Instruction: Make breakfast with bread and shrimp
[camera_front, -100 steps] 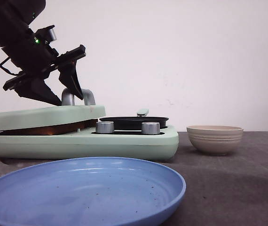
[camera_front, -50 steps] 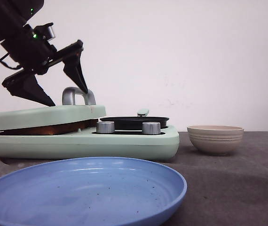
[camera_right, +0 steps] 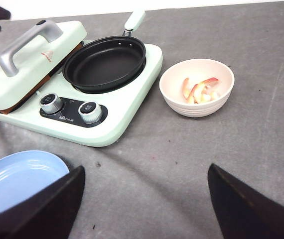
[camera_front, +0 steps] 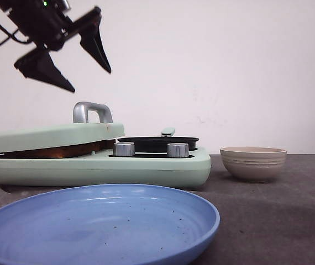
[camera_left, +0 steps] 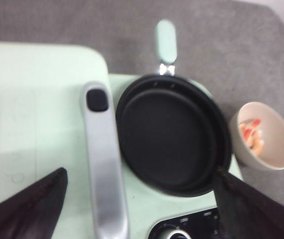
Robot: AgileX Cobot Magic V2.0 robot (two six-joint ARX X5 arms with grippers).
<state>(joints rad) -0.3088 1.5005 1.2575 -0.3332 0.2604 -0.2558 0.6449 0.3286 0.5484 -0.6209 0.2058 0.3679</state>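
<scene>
Our left gripper (camera_front: 85, 77), jaws spread and empty, hangs above the sandwich press handle (camera_front: 93, 111); shrimp (camera_right: 200, 90) wait in the bowl (camera_right: 198, 107).

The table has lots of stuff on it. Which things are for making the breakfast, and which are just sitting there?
For the breakfast:
- shrimp in the beige bowl
- bread, a brown edge under the press lid
- black pan
- left end effector, open above the lid handle

Just sitting there:
- blue plate, empty for now
</scene>
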